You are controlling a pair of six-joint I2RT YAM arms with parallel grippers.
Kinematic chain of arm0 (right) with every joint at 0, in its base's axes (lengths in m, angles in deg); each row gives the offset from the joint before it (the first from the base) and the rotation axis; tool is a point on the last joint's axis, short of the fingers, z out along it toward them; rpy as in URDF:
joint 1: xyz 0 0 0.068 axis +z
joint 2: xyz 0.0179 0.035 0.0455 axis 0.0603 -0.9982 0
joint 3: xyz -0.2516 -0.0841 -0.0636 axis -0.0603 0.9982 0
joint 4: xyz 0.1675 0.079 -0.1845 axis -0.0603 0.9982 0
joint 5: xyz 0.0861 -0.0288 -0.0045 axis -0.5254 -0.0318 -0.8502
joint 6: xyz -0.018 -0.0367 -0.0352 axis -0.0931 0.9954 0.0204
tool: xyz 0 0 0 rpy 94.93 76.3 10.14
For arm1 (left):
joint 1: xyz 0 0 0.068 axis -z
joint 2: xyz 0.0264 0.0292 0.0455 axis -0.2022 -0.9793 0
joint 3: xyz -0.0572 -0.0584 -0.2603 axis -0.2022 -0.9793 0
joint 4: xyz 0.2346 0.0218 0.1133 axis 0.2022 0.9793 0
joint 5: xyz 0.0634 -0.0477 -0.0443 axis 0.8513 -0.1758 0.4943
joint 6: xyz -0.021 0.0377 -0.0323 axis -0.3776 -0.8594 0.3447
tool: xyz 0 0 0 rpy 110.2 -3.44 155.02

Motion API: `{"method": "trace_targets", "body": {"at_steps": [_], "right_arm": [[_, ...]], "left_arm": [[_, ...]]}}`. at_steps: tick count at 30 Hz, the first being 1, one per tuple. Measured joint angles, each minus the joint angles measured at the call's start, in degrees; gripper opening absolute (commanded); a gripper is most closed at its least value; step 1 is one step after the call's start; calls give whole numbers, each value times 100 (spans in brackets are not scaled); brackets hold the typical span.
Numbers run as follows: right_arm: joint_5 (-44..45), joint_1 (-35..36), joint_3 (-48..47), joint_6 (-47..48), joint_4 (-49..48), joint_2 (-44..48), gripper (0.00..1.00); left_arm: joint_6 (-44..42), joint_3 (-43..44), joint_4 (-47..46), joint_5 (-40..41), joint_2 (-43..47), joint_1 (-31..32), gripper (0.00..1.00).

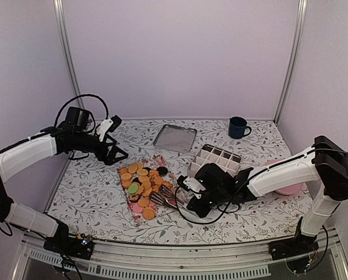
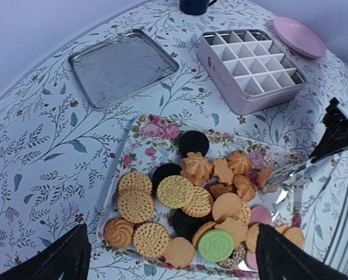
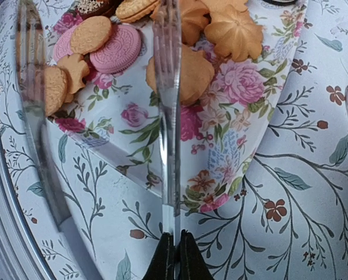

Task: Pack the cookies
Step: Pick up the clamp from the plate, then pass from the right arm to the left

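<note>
You get no legible text, number, brand or sign in any view.

- Pale pink rectangular metal tin with white divider grid [image 2: 232, 93]: faint cursive mark on long side wall, too small to read.
- Round golden embossed cookies [image 2: 175, 191] on floral tray: stamped relief on faces, no letters resolvable.
- Green round sandwich cookie [image 2: 215, 245]: ring of embossing, unreadable.
- Pink round sandwich cookie [image 3: 115, 48]: embossed pattern in right wrist view, nothing you can read as letters.
</note>
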Motion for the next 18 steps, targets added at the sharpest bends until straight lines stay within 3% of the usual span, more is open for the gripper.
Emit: {"method": "trace_targets", "body": {"at_steps": [7, 13, 18], "right_arm": [[367, 94, -446, 278, 455, -2, 0], [901, 190, -981, 715, 909, -2, 0], [1497, 343, -1344, 1220, 1196, -2, 0]], "left_arm": [[-612, 35, 562, -715, -269, 612, 97], [-1204, 481, 1204, -870, -715, 1390, 82], [-1700, 975, 1624, -966, -903, 1602, 70]]}}
